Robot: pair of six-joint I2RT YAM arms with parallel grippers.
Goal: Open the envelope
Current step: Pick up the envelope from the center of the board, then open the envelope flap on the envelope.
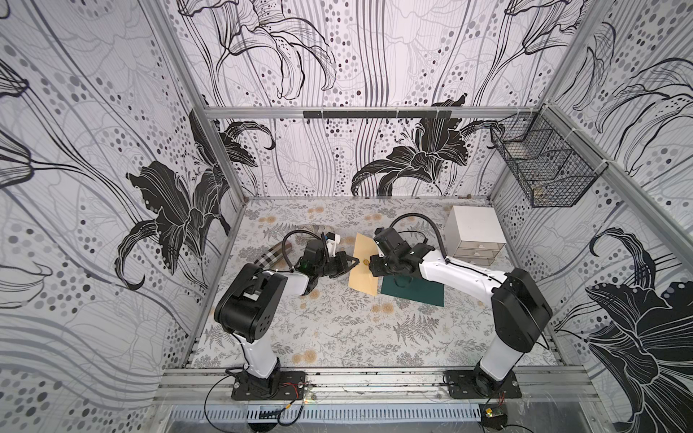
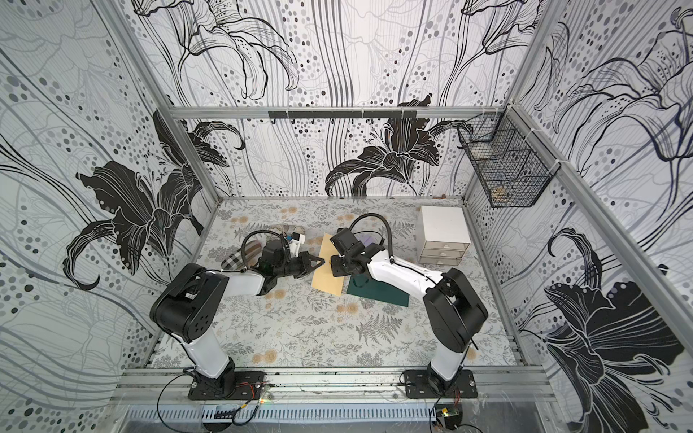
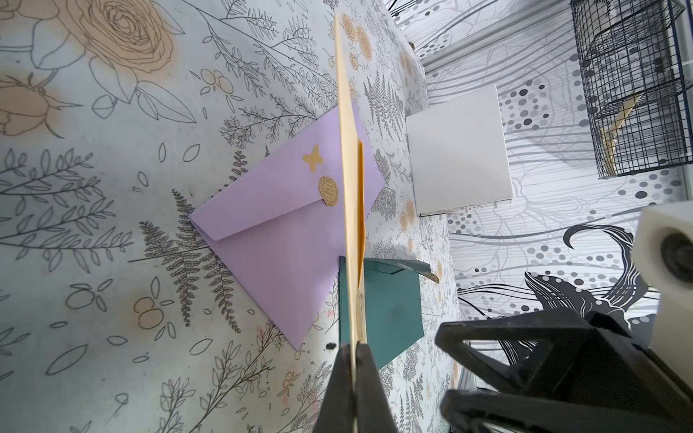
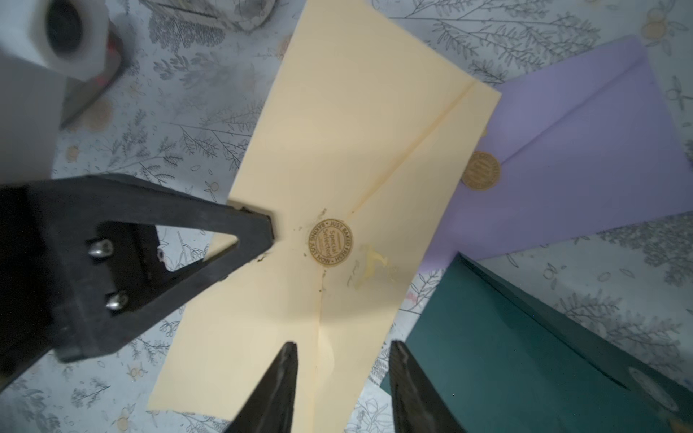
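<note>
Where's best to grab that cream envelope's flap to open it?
Probably the flap edge beside the round sticker, approached from the sealed face by the open right end effector. The flap bows slightly off the cream envelope; the left end effector pinches the opposite edge.

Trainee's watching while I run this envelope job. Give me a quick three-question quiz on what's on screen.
1. True or false: the left arm's jaws are shut on the cream envelope.
2. The right arm's jaws are: A) shut on a green envelope, B) open, holding nothing, C) shut on a drawer.
3. Fill in: the envelope with the butterfly-shaped gold mark is ___.
Key: 1 true; 2 B; 3 purple.
</note>
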